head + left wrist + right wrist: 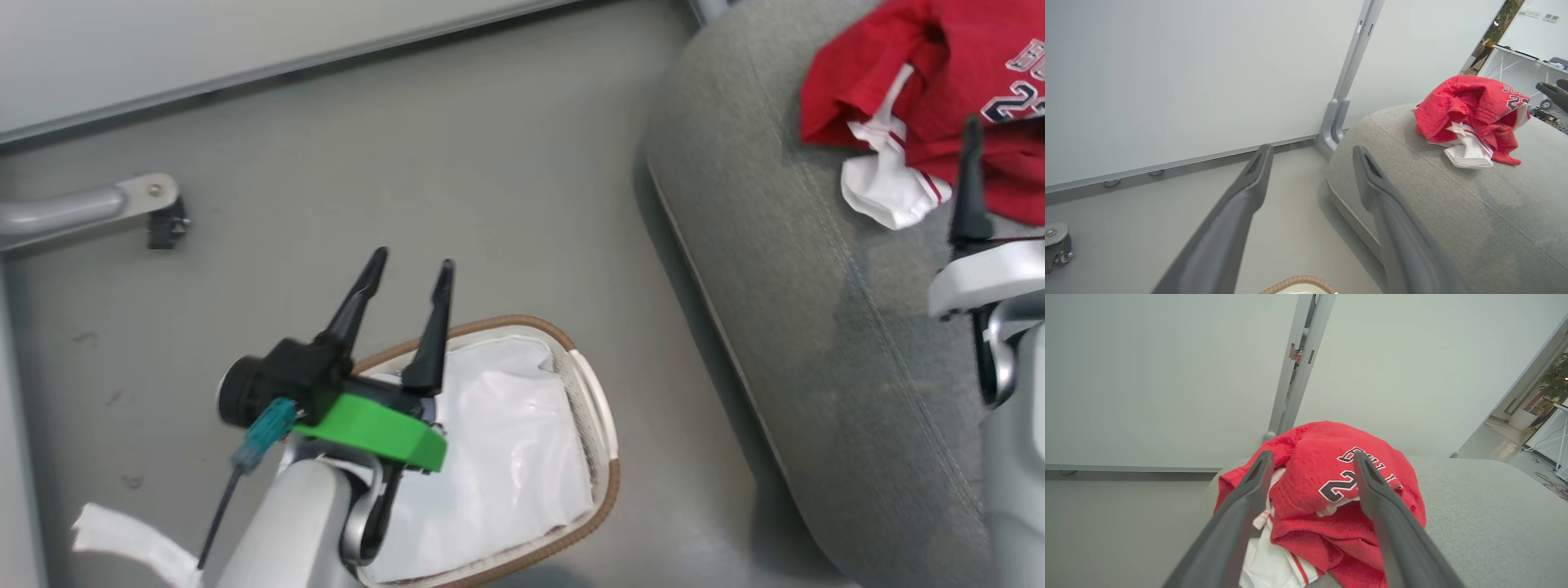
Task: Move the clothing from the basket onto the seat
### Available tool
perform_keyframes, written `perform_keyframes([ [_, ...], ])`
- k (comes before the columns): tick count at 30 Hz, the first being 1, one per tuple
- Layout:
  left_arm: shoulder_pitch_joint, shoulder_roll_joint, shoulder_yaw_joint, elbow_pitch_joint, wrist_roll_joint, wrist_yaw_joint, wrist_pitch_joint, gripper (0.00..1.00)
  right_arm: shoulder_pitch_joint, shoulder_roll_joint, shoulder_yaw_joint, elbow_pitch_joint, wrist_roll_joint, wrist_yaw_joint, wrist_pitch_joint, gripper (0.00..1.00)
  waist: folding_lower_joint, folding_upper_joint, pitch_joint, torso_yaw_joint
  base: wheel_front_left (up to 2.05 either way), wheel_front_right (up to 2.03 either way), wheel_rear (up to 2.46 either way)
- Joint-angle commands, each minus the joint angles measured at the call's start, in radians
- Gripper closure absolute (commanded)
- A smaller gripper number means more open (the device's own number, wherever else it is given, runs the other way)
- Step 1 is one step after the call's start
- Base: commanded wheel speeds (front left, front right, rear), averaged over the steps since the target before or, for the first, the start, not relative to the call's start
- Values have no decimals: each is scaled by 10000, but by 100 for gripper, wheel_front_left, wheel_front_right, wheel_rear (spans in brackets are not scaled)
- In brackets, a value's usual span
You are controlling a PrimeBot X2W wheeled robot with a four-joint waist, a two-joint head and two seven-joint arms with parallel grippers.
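Left pincer (413, 260): spread wide with nothing between its fingers. It hangs above the far left rim of the basket and points away toward the wall.
Right pincer (1312, 455): spread, its tips well apart, and no cloth is pinched between them. It is over the seat at the near edge of the clothing. Whether a finger brushes the fabric, I cannot tell.
Clothing (939, 73): a crumpled red heap with dark-and-white lettering and a number. A white piece with red-striped edging spills from its near left side. It lies on the far right part of the seat, well apart from the basket.
Basket (611, 490): oval, of white perforated plastic with a brown woven rim. It stands on the floor, near, just left of the seat. The white liner (506, 441) shows crumpled inside it.
Seat (784, 286): a large grey upholstered cushion with a rounded corner and a stitched seam. It takes up the right side and carries the clothing.
Floor (490, 163): plain grey. A dark caster (167, 222) on a grey metal leg stands at the far left.
Wall (1167, 81): a pale panel along the far side, with a grey upright post (1349, 73) by the seat's far corner.
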Motion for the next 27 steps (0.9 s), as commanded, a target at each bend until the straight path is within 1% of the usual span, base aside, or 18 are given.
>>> perform_keyframes([
  [1, 355, -45, 380, -52, -17, 154, -1, 0, 262, 89, 209, 20, 109, -14, -1, 0, 1, 0, -1159, 1169, 0, 0, 0],
  [3, 752, -134, 859, -114, 64, 237, 1, 0, 463, 280, 672, 18, 219, -14, -1, 0, 1, 0, -1442, 1418, 0, 0, 0],
  [9, 1681, -175, 1843, -96, 291, 391, 3, 0, 1117, 813, 1538, 58, 662, -14, -1, 0, 1, 0, -2078, 1917, 0, 0, 0],
  [13, 2264, -215, 2360, -106, 382, 428, 3, 0, 1724, 899, 1982, 260, 1109, -14, -1, 0, 1, 0, -2495, 2118, 0, 0, 0],
  [15, 2611, -219, 2617, -65, 384, 496, 4, 0, 2140, 941, 2347, 386, 1670, -14, -1, 0, 1, 0, -2792, 2183, 0, 0, 0],
  [17, 3038, -224, 2741, -17, 170, 538, 4, 0, 2647, 913, 2569, 486, 2149, -14, -1, 0, 1, 0, -3154, 2222, 0, 0, 0],
  [20, 3423, -223, 2855, -51, -44, 600, 3, 0, 3134, 934, 2853, 505, 2532, -14, -1, 0, 1, 0, -3416, 2214, 0, 0, 0],
  [21, 3657, -224, 2883, -88, -88, 631, 3, 0, 3440, 935, 3085, 489, 2665, -14, -1, 0, 1, 0, -3529, 2161, 0, 0, 0],
  [23, 3818, -224, 2895, -113, -138, 666, 3, 0, 3693, 928, 3319, 506, 2712, -14, -1, 0, 1, 0, -3624, 2107, 0, 0, 0],
  [27, 4012, -223, 2884, -122, -291, 683, 2, 0, 3947, 929, 3471, 447, 2820, -14, 0, 0, 1, 0, -3773, 2025, 0, 0, 0],
])
